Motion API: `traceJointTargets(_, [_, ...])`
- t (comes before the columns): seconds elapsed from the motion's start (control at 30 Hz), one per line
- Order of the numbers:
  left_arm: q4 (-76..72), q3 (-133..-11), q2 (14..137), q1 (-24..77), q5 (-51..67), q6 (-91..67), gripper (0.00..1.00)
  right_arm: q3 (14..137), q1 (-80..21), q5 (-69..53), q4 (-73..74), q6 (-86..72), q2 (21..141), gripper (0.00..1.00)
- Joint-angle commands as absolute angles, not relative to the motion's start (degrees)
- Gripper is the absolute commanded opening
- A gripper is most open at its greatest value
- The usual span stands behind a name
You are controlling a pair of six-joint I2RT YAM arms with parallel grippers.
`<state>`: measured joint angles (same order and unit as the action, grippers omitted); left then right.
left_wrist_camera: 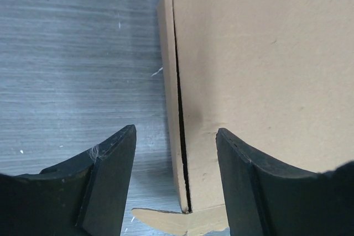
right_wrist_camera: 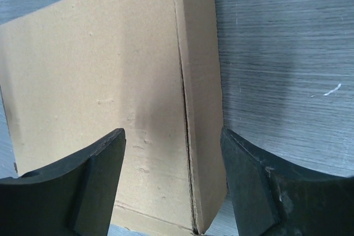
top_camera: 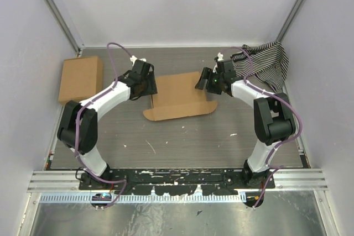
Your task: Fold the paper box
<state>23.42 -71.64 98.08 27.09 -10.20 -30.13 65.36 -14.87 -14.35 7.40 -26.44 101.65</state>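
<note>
Looking at the top view, the paper box [top_camera: 180, 96] is found mid-counter [top_camera: 166, 142], lid panel down, with a front flap [top_camera: 166, 113] left sticking out flat along the near edge, so the job is judged mostly done but not closed up. The left hand [top_camera: 148, 85] is parked at the box's left end and the right hand [top_camera: 207, 81] at its right end. Both are spread wide and nothing is held. In each wrist view the fingers are seen straddling a side wall [left_wrist_camera: 170, 81], one finger outside it and one over the lid. A dark gap is shown along that seam on the left. To do this bit well, both hands should probably be lowered together and squeezed evenly, so the box isn't shoved sideways or spun. The outer finger is best kept low on the wall, otherwise the cardboard could get buckled instead of seated. The squarer box [top_camera: 81, 78] and the striped cloth [top_camera: 268, 62] are well out of the way at the back.
</note>
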Motion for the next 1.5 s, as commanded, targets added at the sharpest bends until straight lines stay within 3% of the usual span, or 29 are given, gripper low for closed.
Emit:
traceJointTargets(0.0, [21.5, -70.2, 99.8, 26.8, -7.5, -32.1, 0.66, 67.0, -15.7, -14.8, 7.4, -24.3, 101.4, 0.74])
traceJointTargets(0.3, [17.5, -72.4, 104.4, 26.9, -3.1, -33.0, 0.63, 65.7, -17.2, -15.8, 5.6, -24.9, 101.1, 0.74])
traceJointTargets(0.7, [19.8, -85.2, 111.5, 26.9, -0.9, -30.7, 0.63, 69.9, -17.5, -15.3, 4.9, -27.8, 103.7, 0.74])
traceJointTargets(0.97, [24.5, -88.4, 110.1, 26.4, -7.1, -27.5, 0.69, 73.8, -17.5, -6.0, 8.9, -26.6, 102.4, 0.77])
traceJointTargets(1.17, [23.1, -80.7, 101.2, 25.3, -10.6, -26.3, 0.75, 70.1, -17.5, 3.6, 12.6, -24.4, 93.5, 0.84])
traceJointTargets(1.47, [7.8, -56.3, 86.6, 25.5, -3.9, -30.1, 0.77, 50.2, -17.5, -1.7, 7.0, -19.7, 79.6, 0.89])
